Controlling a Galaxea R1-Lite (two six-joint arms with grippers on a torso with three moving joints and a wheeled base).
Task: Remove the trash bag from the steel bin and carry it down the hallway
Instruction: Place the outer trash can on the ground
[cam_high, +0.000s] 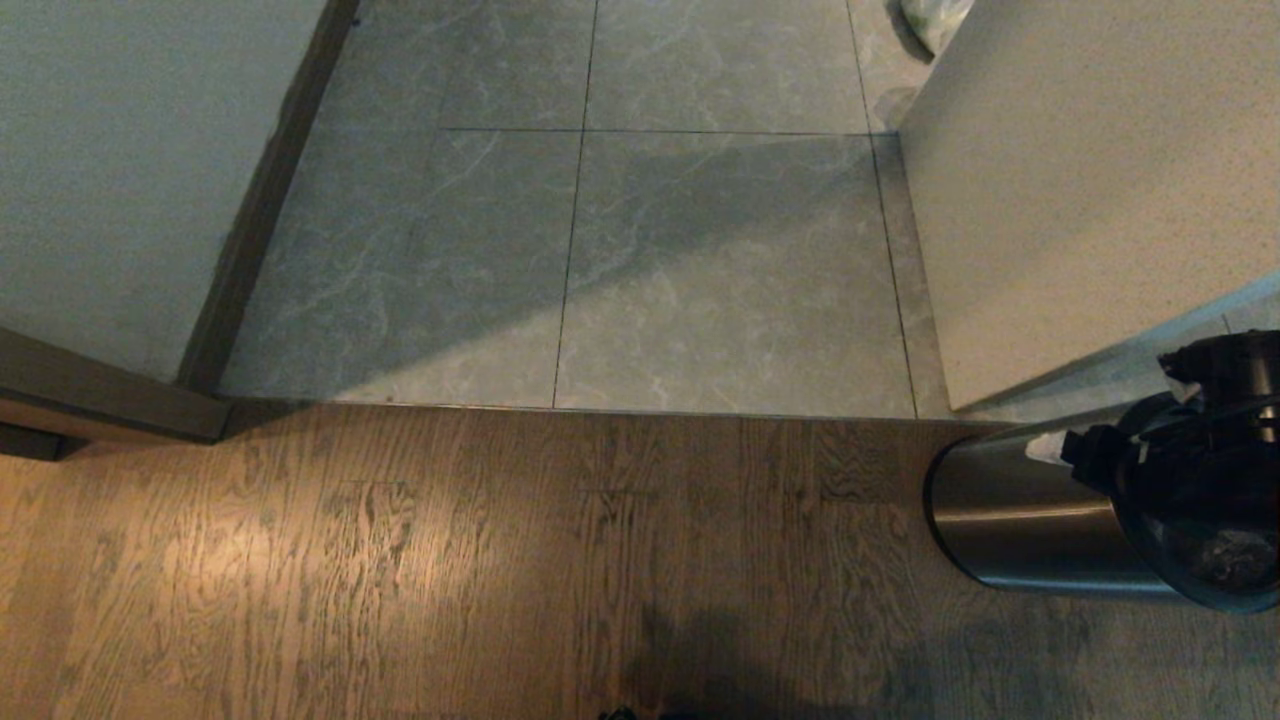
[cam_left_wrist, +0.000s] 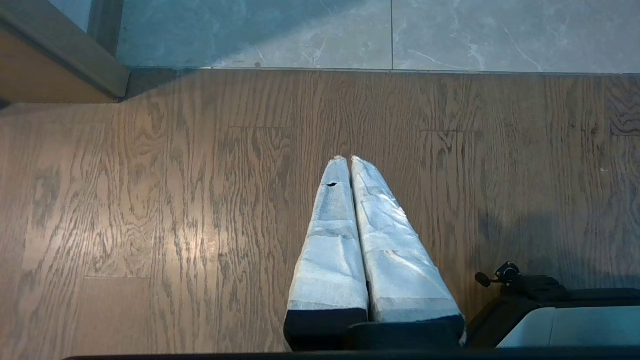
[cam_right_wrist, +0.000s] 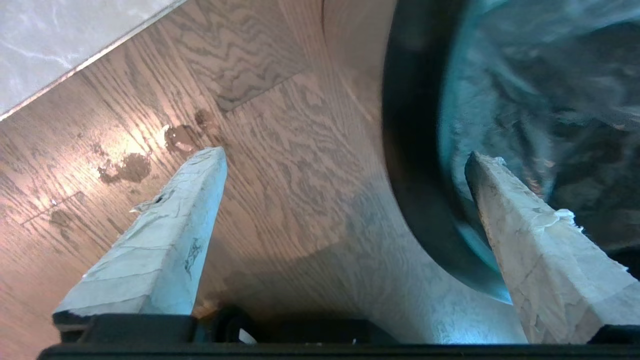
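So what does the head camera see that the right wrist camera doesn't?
Only the head view shows the hallway tiles running ahead between pale walls, and the steel bin standing at the right edge. Only the right wrist view shows the right hand with its fingers wide apart, one either side of the bin's black rim, and the trash bag close up inside. Both show the brown wood-plank floor and the bin.

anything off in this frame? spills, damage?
Dark blotchy stains on the wood floor near the steel bin, like a dried spill. The wrapping on the right claw fingers is torn and frayed. Nothing else stands out.
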